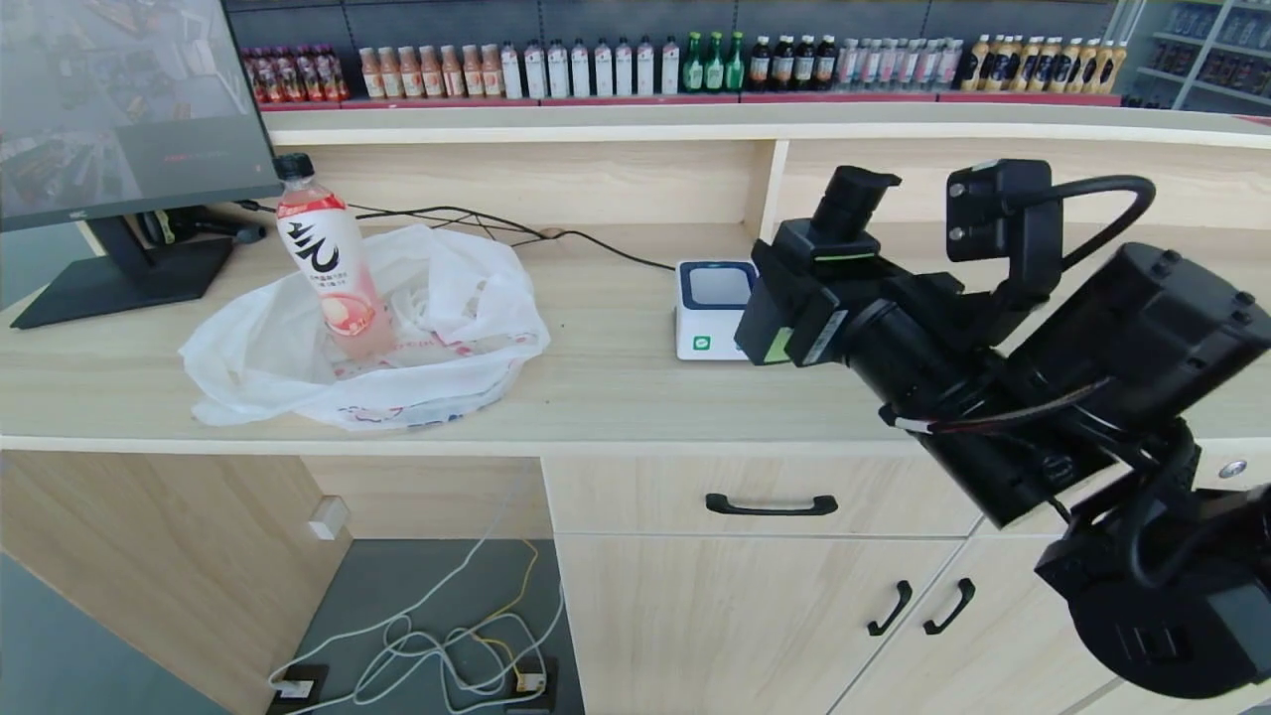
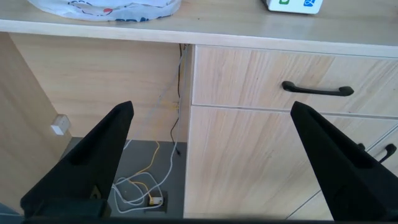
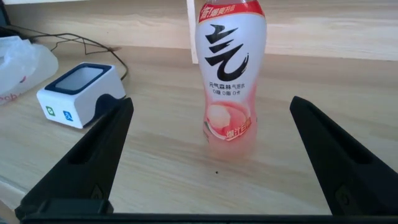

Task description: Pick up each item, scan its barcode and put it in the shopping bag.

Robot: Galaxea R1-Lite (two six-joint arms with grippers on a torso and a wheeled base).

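At left in the head view, one pink clear-plastic drink bottle already stood inside the crumpled white plastic shopping bag, so that item looked done. The white box scanner sat mid-frame. A second pink bottle, seemingly unscanned, stood upright on the pale wooden counter, centre-frame between the wide-spread, empty fingers of the right gripper. The left gripper gaped empty too.

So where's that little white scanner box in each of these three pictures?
Head view: scanner on the counter, right of the shopping bag.
Left wrist view: scanner at the counter's edge, over the drawer.
Right wrist view: scanner between the shopping bag and a standing pink bottle.
Shared landmark: the white shopping bag, beside the scanner in all three.
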